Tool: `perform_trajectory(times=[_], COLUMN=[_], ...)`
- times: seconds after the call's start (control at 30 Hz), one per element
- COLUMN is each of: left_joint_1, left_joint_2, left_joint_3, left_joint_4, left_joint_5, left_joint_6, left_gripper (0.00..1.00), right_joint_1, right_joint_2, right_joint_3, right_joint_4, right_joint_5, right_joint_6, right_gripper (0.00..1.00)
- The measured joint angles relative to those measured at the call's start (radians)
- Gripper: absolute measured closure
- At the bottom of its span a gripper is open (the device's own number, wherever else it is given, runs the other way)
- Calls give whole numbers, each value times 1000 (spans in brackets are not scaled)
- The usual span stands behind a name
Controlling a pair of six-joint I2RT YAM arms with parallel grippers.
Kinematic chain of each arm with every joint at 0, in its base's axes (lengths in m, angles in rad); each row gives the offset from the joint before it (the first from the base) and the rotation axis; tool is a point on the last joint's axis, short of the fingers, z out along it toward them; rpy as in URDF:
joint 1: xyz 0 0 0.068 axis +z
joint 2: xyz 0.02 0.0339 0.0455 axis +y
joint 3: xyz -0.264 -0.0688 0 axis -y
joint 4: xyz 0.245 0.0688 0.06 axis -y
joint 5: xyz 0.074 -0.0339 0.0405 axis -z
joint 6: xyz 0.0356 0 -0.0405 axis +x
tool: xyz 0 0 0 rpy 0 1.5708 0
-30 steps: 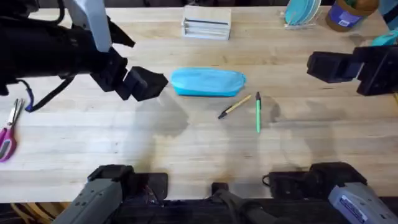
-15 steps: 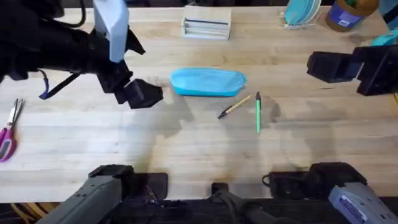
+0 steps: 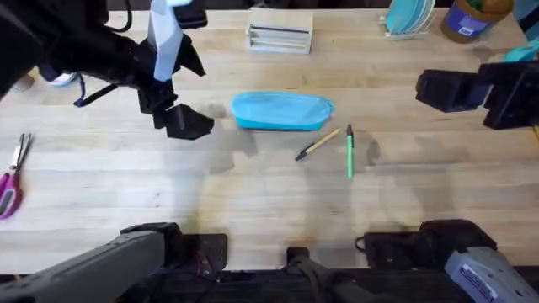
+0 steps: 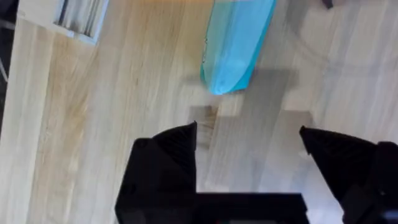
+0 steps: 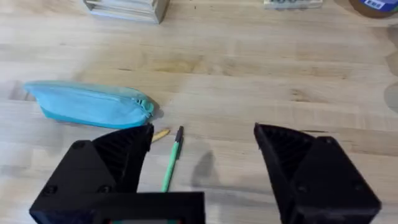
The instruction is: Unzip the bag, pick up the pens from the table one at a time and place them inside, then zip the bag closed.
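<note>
A: Where is the bag?

B: The light blue bag lies zipped, as far as I can tell, mid-bench. Just in front, the tan pen and green pen lie close together, tips nearly meeting.

A: And the tools?

B: The left tool hovers beside the bag's left end, fingers spread apart. The right tool sits well off right, also spread, empty.

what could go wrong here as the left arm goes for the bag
The left gripper is open just off the end of the bag, which lies loose on the table; a push could slide it rather than unzip it. The tan pen and green pen lie close beside the bag, so a shifted bag might scatter them.
</note>
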Motion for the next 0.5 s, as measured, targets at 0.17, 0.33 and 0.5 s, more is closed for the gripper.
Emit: perform_trajectory(times=[0.17, 0.33, 0.5], left_joint_1=[13, 15, 15], left_joint_2=[81, 162, 229], left_joint_3=[15, 18, 18], left_joint_4=[41, 81, 116], left_joint_5=[51, 114, 170], left_joint_6=[46, 61, 67], left_gripper=[10, 10, 10], right_joint_1=[0, 0, 0], right_joint_2=[0, 0, 0], right_joint_3=[0, 0, 0], right_joint_4=[0, 0, 0], right_joint_5=[0, 0, 0], right_joint_6=[0, 0, 0], right_gripper=[5, 5, 5])
